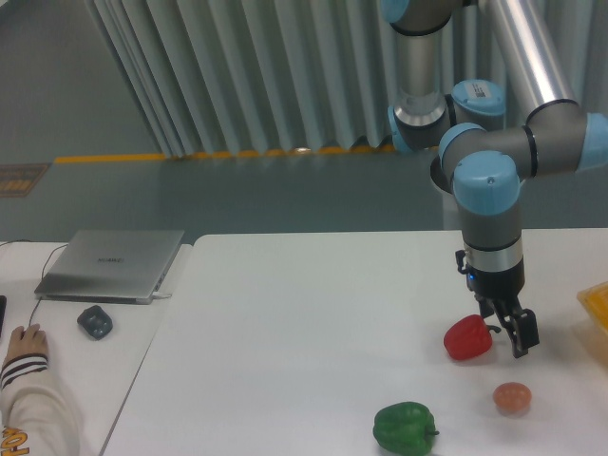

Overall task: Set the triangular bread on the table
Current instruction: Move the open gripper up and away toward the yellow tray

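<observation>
The triangular bread does not show in this view. My gripper (pixel 508 337) hangs above the right part of the white table (pixel 285 332), pointing down. Its two dark fingers stand apart with nothing between them. The left finger appears close beside a red pepper (pixel 466 338) in the image, on the pepper's right side; I cannot tell whether they touch.
A small orange-pink ball (pixel 512 398) lies in front of the gripper and a green pepper (pixel 405 428) near the front edge. A yellow object (pixel 596 309) is cut off at the right edge. On the adjoining desk at left sit a silver laptop (pixel 112 263), a dark mouse (pixel 94 322) and a person's hand (pixel 24 342).
</observation>
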Controlling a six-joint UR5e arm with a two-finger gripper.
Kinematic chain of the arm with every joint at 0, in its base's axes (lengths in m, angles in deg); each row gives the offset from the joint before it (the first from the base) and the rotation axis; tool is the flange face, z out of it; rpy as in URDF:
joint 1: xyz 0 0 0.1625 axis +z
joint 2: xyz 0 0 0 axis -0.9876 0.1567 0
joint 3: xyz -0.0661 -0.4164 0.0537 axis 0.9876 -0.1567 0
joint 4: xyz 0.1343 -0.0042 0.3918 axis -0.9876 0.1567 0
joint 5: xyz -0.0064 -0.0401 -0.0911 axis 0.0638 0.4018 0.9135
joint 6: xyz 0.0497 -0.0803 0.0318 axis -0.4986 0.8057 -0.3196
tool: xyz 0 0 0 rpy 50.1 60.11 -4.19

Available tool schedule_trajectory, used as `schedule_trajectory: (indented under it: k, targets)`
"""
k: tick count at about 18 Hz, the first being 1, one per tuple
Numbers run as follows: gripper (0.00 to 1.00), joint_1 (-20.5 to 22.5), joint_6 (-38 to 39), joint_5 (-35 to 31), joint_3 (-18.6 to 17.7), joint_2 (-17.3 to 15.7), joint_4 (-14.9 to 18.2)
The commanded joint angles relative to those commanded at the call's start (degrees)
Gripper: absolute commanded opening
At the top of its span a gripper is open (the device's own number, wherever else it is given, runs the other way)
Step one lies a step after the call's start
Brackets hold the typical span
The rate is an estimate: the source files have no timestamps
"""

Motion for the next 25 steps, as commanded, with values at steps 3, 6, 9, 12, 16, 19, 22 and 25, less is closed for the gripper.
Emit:
schedule_trajectory:
  k: [3,6,9,12,16,19,22,25]
  targets:
    - [1.00,0.1,-0.1,0.1,0.1,-0.1,-0.4]
    - [1.00,0.1,0.1,-0.4,0.0,-0.1,-0.3]
    - [1.00,1.0,0.2,-0.6,-0.4,-0.5,-0.4]
    - [1.00,2.7,-0.2,-0.4,-0.4,-1.1,-0.4]
    - [1.00,4.5,-5.0,-0.4,-0.4,-1.1,-0.5]
    - [1.00,6.9,-9.7,-0.3,-0.5,-1.6,-0.4]
    - [1.00,9.1,-12.5,-0.1,0.3,-1.6,-0.4]
    - [1.00,11.9,-18.6,-0.1,0.9,-0.7,-1.2]
